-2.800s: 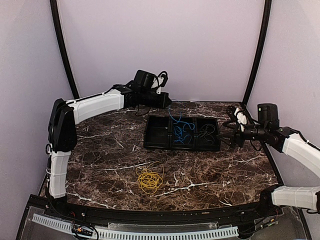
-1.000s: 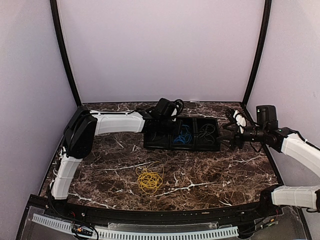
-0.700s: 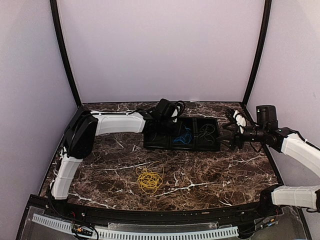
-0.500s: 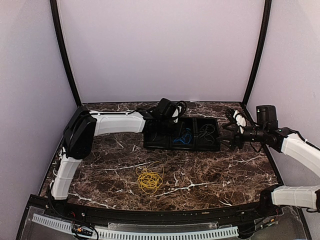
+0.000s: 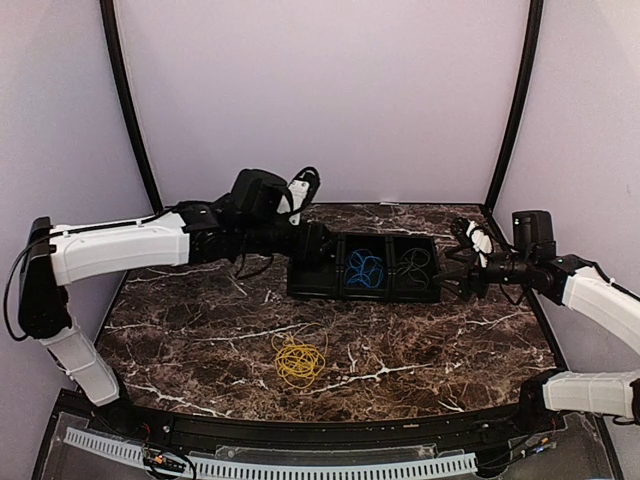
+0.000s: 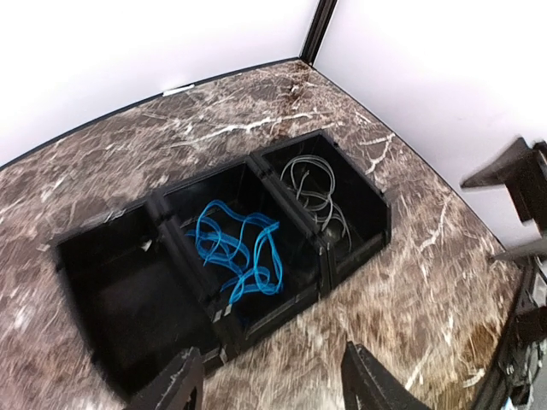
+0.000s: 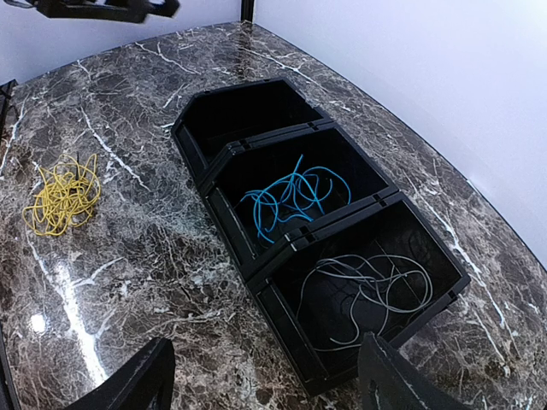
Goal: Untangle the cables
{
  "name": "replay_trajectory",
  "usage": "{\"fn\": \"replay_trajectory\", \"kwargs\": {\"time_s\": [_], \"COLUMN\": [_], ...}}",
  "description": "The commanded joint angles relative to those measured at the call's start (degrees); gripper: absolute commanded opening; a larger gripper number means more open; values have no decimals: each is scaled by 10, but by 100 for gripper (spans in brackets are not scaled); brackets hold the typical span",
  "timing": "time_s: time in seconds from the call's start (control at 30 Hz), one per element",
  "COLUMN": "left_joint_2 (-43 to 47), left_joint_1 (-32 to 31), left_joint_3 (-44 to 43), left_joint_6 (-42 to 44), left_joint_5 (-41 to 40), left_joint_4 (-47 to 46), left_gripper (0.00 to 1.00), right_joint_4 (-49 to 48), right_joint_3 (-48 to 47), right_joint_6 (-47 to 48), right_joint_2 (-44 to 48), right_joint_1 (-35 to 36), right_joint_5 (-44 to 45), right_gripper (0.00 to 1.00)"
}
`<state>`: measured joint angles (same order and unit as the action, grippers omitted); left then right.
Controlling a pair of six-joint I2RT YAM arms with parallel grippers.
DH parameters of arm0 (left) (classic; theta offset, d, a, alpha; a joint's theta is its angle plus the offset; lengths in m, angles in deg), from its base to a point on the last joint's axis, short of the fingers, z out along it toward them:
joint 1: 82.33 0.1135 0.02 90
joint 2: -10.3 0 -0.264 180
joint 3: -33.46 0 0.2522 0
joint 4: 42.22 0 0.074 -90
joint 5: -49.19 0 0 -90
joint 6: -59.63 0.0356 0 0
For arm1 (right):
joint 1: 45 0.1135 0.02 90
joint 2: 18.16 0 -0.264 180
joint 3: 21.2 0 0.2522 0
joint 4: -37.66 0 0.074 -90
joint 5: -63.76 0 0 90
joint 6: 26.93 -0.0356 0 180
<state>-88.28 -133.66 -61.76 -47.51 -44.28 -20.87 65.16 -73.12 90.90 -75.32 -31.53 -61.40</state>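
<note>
Was standing right there, so here's what I saw. From overhead, the black three-slot tray (image 5: 318, 286) sat toward the back of the marble desk (image 5: 200, 330). The blue cable (image 5: 365, 268) lay bunched in the tray's middle slot and the dark grey cable (image 5: 412, 265) in its right slot. The yellow cable (image 5: 300, 360) was in a loose coil on the desk, well apart from the tray on its near side. The left arm (image 5: 120, 245) reached across to the tray's left end, and the right arm (image 5: 590, 290) hung just beside the tray's right end.

In the left wrist view, the left jaws were spread wide with nothing between the fingertips (image 6: 179, 384), up above the tray (image 6: 355, 256). The blue cable (image 6: 235, 252) and the dark grey cable (image 6: 312, 192) lay each in its own slot.

In the right wrist view, the right jaws were released too, fingertips (image 7: 137, 380) far apart and holding nothing. The tray (image 7: 286, 329) ran off diagonally, dark grey cable (image 7: 367, 295) in the nearest slot, blue cable (image 7: 286, 201) in the next, yellow cable (image 7: 64, 196) off to the tray's left on the desk.
</note>
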Motion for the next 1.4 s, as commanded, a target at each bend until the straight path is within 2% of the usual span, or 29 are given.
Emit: {"fn": "replay_trajectory", "kwargs": {"time_s": [0.0,0.13,0.3,0.43,0.57,0.7,1.07,1.23,1.37], "left_joint_2": [127,215,298,323,265,201,90,79,112], "left_joint_1": [0,0,-1,-1,-2,-3,-4,-8,-11], "left_joint_3": [144,251,368,421,407,373,317,305,306], "left_joint_6": [-6,-35,-48,-41,-27,12,42,36,35], "left_joint_5": [8,12,28,105,138,125,187,195,164], "left_joint_4": [-16,-13,-44,-93,-89,-64,-74,-69,-48], "left_gripper": [58,58,54,52,52,51,36,32,35], "right_joint_4": [-15,-12,43,70,64,79,64,63,62], "right_joint_3": [2,-2,-48,-74,-78,-80,-53,-53,-50], "right_joint_6": [5,13,36,57,62,71,64,63,63], "right_joint_2": [-1,-17,-65,-115,-153,-181,-148,-144,-140], "right_joint_1": [-3,-3,20,81,127,143,144,144,144], "right_joint_5": [-9,-10,-46,-30,1,4,11,13,16], "right_gripper": [76,75,64,61,60,59,62,63,63]}}
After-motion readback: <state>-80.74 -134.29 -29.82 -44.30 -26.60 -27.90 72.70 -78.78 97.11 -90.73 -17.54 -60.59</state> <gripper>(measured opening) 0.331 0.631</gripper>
